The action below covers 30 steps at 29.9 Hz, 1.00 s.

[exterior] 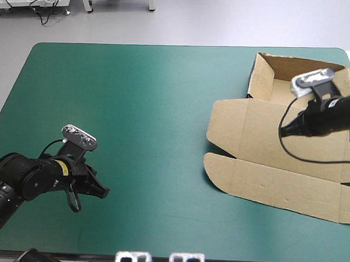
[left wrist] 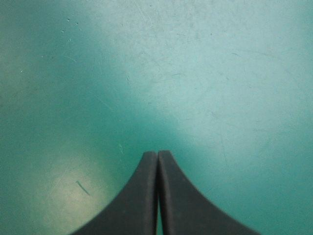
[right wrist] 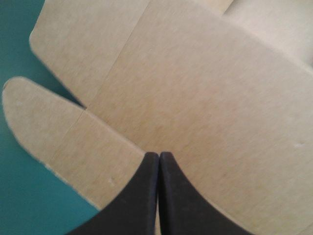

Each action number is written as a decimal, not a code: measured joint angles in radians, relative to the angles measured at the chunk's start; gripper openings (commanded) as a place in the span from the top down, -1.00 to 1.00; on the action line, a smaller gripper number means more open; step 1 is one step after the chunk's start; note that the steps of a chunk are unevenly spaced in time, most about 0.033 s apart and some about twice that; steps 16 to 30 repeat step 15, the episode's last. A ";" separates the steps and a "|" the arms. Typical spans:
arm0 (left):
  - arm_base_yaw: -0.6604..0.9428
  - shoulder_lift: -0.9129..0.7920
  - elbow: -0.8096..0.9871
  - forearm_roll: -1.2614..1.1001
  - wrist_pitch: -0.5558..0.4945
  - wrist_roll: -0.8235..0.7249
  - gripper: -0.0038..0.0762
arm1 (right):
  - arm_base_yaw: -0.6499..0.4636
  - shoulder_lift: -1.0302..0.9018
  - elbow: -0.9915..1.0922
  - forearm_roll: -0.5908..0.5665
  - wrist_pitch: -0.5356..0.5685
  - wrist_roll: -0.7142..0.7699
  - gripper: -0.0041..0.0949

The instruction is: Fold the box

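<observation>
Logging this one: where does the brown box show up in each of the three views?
High view: the box lies on the right side of the teal-green cover, with walls raised at its far end.
Left wrist view: not in it; only the cover shows.
Right wrist view: it spreads ahead of and under the right gripper.
Shared landmark: the box's rounded flap.

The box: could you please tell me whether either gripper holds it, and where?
Nothing is held: left gripper and right gripper are shut, neither on the box.
</observation>
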 measured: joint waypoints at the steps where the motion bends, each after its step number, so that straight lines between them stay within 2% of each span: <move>1: 0.000 0.000 0.000 0.000 0.003 0.000 0.93 | 0.010 -0.024 0.043 0.005 0.000 -0.003 0.97; 6: 0.000 0.000 0.000 0.000 0.051 0.000 0.93 | 0.058 -0.144 0.283 0.021 -0.015 -0.007 0.96; 11: 0.000 0.000 0.000 0.030 0.115 -0.013 0.93 | 0.064 -0.279 0.498 0.023 -0.107 -0.017 0.97; 15: 0.000 0.000 0.000 0.085 0.123 -0.048 0.93 | 0.066 -0.396 0.627 0.022 -0.162 -0.029 0.97; 30: 0.000 0.000 0.000 0.085 0.123 -0.048 0.93 | 0.066 -0.396 0.627 0.022 -0.162 -0.029 0.97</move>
